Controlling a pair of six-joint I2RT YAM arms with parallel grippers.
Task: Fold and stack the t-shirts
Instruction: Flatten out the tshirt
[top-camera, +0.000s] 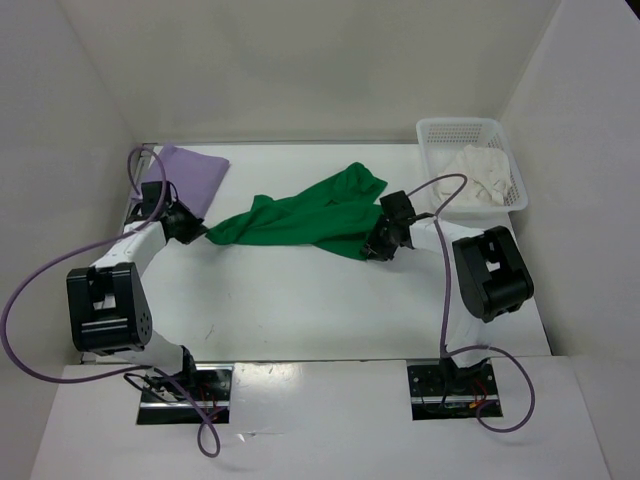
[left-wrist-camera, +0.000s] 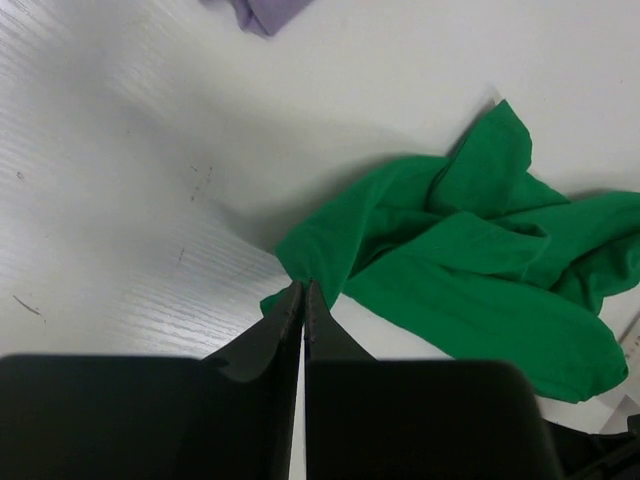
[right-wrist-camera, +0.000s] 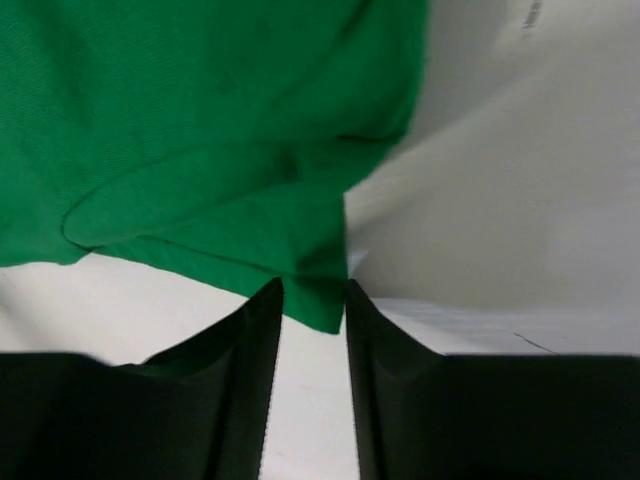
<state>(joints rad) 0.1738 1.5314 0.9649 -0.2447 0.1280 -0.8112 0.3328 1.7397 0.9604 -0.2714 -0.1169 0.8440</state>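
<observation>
Two black-and-white arms (top-camera: 105, 300) rise from a smooth white table (top-camera: 300, 310) walled in white. Three soft shirts show: a green shirt (top-camera: 300, 220) rumpled mid-frame, a lavender shirt (top-camera: 195, 172) folded flat at upper left, and a cream shirt (top-camera: 485, 172) crumpled in one plastic mesh basket (top-camera: 460, 125) at upper right. Left claw (left-wrist-camera: 303, 290) is clenched on the green shirt's corner. The right claw (right-wrist-camera: 314, 290) stands parted, with the hem between its jaws.

Black-and-white arms (top-camera: 105, 305), looping purple cables (top-camera: 443, 300)
</observation>
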